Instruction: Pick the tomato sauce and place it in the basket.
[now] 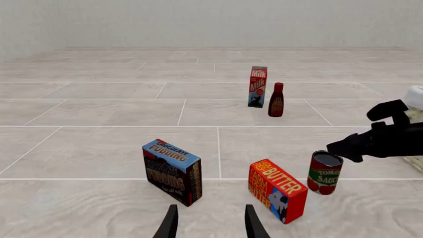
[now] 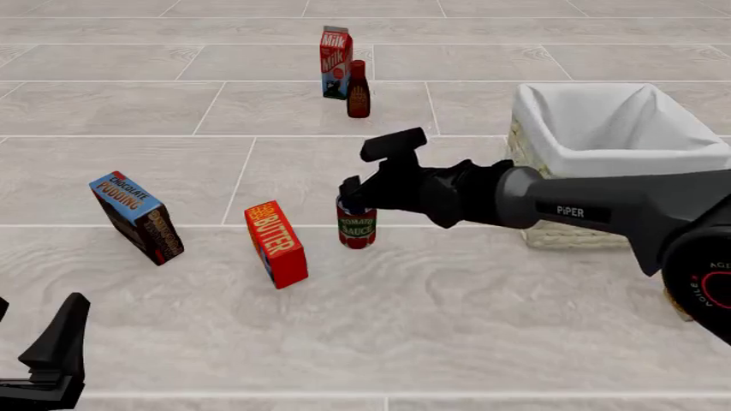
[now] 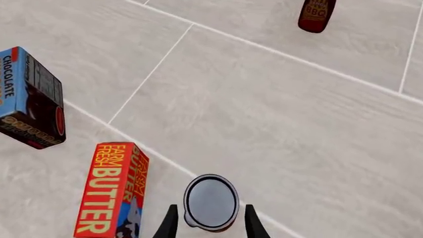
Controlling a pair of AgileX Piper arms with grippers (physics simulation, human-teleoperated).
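The tomato sauce [image 2: 356,228] is a small red-labelled can with a grey metal top, standing upright on the table right of a butter box. My right gripper [image 2: 368,171] reaches in from the right and hangs open just over it. In the right wrist view the fingers [image 3: 170,224] straddle the tomato sauce [image 3: 211,201] with small gaps on both sides. The left wrist view shows the right gripper [image 1: 363,130] beside the top of the tomato sauce [image 1: 324,173]. The basket [image 2: 537,116], wicker with white lining, stands to the right. My left gripper [image 2: 29,330] is open and empty at the near left.
An orange butter box [image 2: 276,244] stands just left of the can, and a chocolate pudding box [image 2: 137,217] tilts further left. A milk carton [image 2: 335,50] and a dark BBQ sauce bottle [image 2: 359,89] stand at the back. The right arm passes in front of the basket.
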